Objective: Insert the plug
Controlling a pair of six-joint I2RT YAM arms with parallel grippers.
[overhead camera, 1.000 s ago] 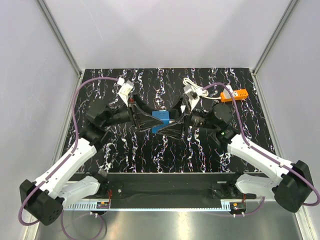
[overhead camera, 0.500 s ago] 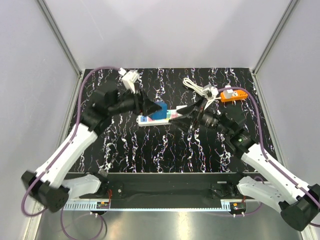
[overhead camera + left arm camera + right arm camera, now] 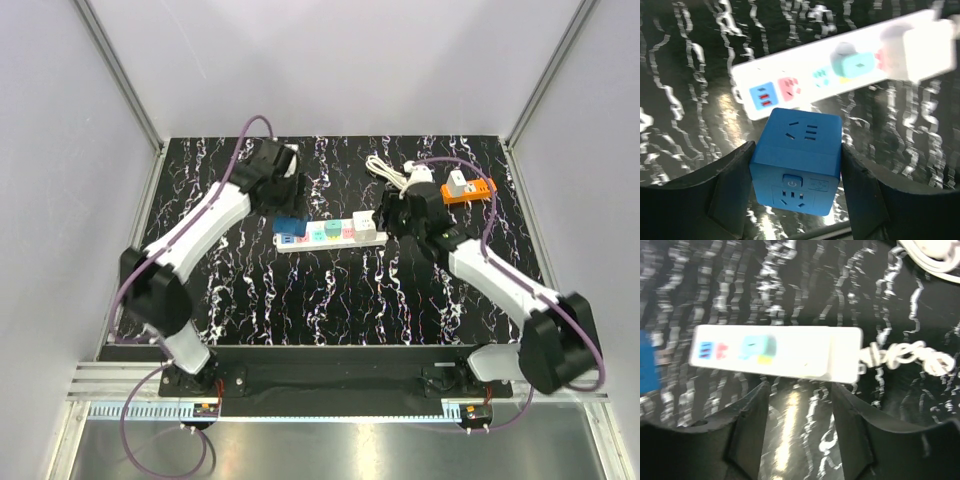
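Top view. Black, white-veined worktop (image 3: 330,300) with a white power strip (image 3: 330,232) lying crosswise near its middle. Left end effector (image 3: 290,218) above the strip's left end, pinching a blue cube (image 3: 291,227); cube right at that end, contact with the strip impossible to tell from here. Right end effector (image 3: 385,215) just beside the strip's right end, jaws not readable from above. Orange adapter (image 3: 468,189) near the far right edge, well apart from the strip. Coiled white cable (image 3: 385,168) just behind the right end effector.

Left wrist view. Cube (image 3: 797,160) clamped between the two dark fingers (image 3: 732,185), one on each side face. Socket holes on its top face, a power button and further holes on the face toward the camera. Strip (image 3: 840,65) beyond it, slanting across the frame; blue panel and pink socket at the near end uncovered. Teal plug (image 3: 855,62) seated further along, white block (image 3: 927,47) at the far end. Cube just short of the strip's end, not seated in any socket.

Right wrist view, blurred. Fingers (image 3: 747,425) spread wide, nothing between them, only bare worktop below. Strip (image 3: 775,350) lying across the frame just ahead of the tips, apart from them. Teal plug (image 3: 757,347) in its middle. Sliver of the cube (image 3: 647,362) at the left edge. Cable (image 3: 930,252) in the upper right corner.
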